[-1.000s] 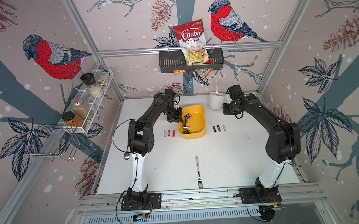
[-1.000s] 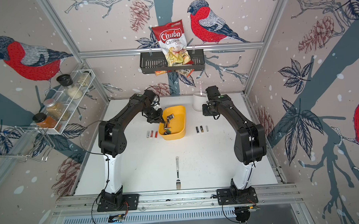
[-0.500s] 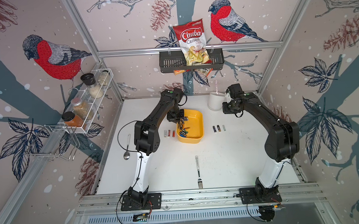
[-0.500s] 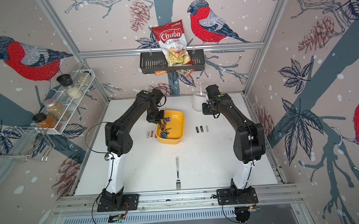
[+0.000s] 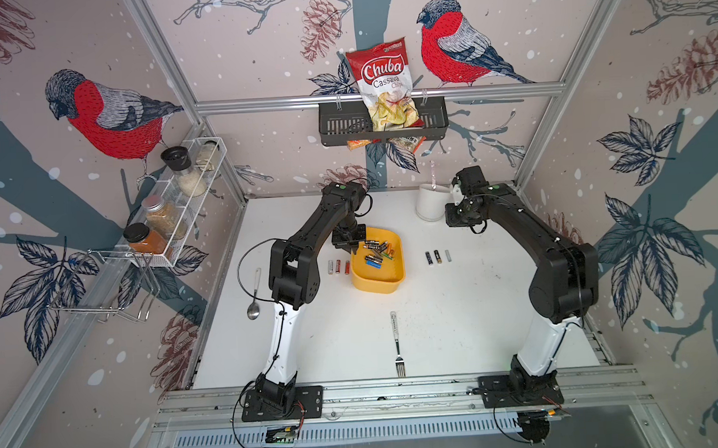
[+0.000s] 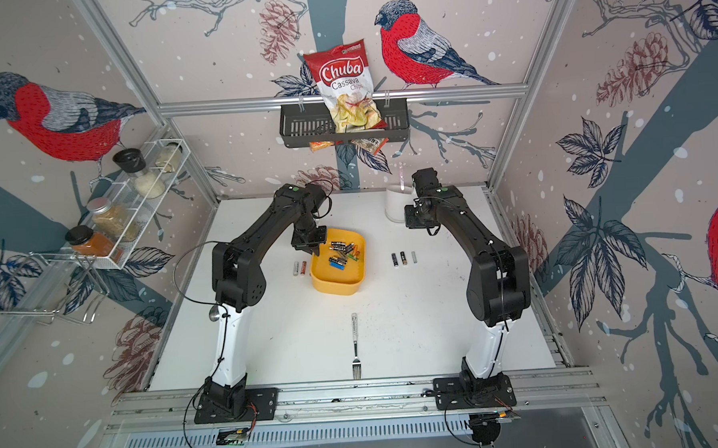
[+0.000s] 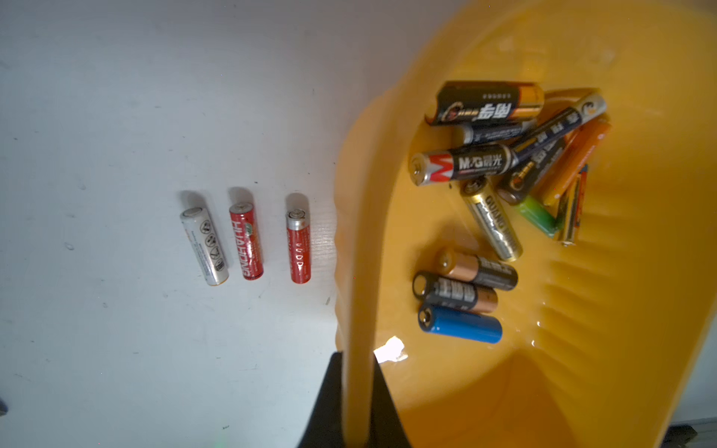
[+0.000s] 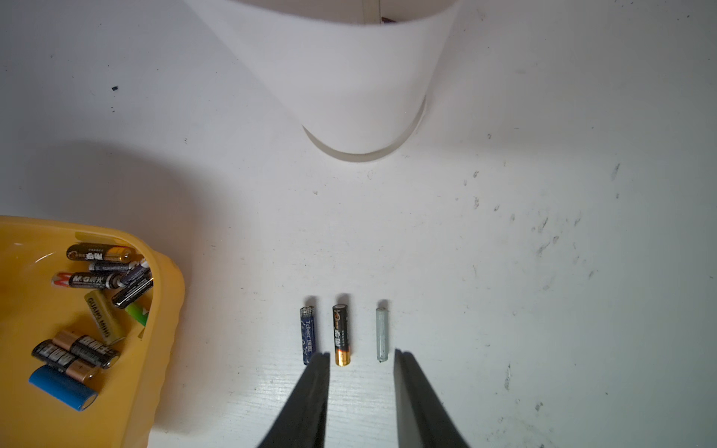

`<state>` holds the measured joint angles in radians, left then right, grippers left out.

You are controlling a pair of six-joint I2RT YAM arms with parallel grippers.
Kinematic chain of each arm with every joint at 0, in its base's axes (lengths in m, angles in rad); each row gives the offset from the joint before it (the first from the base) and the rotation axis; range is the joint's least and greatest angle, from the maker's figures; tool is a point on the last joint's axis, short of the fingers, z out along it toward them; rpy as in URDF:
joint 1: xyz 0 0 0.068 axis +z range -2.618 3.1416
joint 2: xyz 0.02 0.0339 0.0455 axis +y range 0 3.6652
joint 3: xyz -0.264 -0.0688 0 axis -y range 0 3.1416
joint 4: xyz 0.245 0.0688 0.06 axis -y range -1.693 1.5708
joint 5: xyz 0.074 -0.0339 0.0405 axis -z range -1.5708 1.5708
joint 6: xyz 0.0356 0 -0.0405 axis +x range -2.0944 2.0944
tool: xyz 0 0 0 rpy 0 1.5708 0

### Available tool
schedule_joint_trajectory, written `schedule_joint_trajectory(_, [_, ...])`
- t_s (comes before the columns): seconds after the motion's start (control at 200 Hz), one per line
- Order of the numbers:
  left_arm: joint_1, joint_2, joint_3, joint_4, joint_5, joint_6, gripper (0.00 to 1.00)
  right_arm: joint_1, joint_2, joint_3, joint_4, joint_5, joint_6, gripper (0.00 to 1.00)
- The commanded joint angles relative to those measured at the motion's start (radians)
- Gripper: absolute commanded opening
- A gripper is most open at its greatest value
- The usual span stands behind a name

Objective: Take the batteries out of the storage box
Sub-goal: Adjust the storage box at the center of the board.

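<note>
The yellow storage box point(image 5: 378, 281) point(image 6: 337, 282) lies mid-table with several batteries point(image 5: 376, 253) point(image 6: 342, 254) heaped in its far half. My left gripper point(image 5: 352, 246) point(image 7: 359, 357) is shut on the box's far-left rim, and the yellow wall point(image 7: 361, 271) runs between its fingers. Three batteries point(image 5: 338, 266) point(image 7: 246, 240) lie in a row on the table left of the box, and three more point(image 5: 437, 256) point(image 8: 341, 335) lie to its right. My right gripper point(image 5: 459, 218) point(image 8: 361, 353) hangs open above that right row, by the white cup, holding nothing.
A white cup point(image 5: 431, 203) point(image 8: 349, 77) stands at the back right. A fork point(image 5: 397, 348) lies near the front edge and a spoon point(image 5: 254, 296) lies by the left arm. A black basket point(image 5: 336, 128) with a chips bag hangs on the back wall, and a spice rack point(image 5: 173, 204) on the left wall.
My left gripper has drawn the storage box a little toward the front of the table, and the batteries inside have shifted. The right arm has stayed put.
</note>
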<state>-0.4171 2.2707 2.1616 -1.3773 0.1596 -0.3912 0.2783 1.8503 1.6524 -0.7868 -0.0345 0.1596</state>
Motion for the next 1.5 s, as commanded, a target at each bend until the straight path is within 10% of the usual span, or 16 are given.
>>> schedule_joint_trajectory(0.0, [0.012,-0.022,-0.01,0.06,0.225,0.029,0.0,-0.001,0.0,-0.002,-0.003,-0.002,0.004,0.35])
schedule_joint_trajectory(0.2, [0.046,-0.083,-0.116,0.298,0.621,-0.016,0.0,-0.002,-0.008,-0.01,0.0,0.004,0.006,0.35])
schedule_joint_trajectory(0.52, [0.067,-0.197,-0.445,0.647,0.829,-0.156,0.0,-0.002,-0.006,-0.023,0.009,0.002,0.007,0.35])
schedule_joint_trajectory(0.735, [0.072,-0.196,-0.427,0.592,0.677,-0.141,0.0,-0.002,0.007,-0.004,0.001,-0.002,0.006,0.35])
schedule_joint_trajectory(0.931, [0.041,-0.132,-0.236,0.4,0.251,-0.111,0.0,-0.002,0.015,0.006,-0.003,-0.002,0.004,0.35])
schedule_joint_trajectory(1.496, [-0.015,-0.032,-0.166,0.405,0.079,-0.078,0.0,0.002,0.03,0.022,-0.032,0.007,-0.006,0.35])
